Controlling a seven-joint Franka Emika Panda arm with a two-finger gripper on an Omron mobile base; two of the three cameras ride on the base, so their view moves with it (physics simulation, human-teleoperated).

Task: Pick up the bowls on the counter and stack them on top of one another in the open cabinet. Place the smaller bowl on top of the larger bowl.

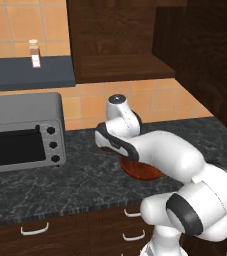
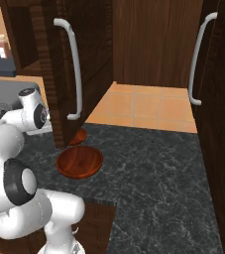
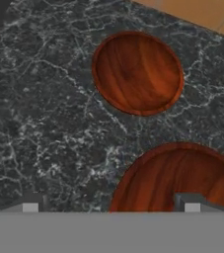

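fingers [image 3: 111, 205] spread wide, empty, one tip over the larger bowl [image 3: 182, 178]; smaller bowl [image 3: 137, 73] just beside it on worktop [image 3: 44, 123].

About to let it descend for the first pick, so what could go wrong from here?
The tool hangs open over the larger bowl's near rim, off centre; one tip may land inside and tip it.

The smaller bowl lies apart but close, so a skidding bowl might knock it.

The cabinet door overhangs both bowls; lifting straight up might hit it.
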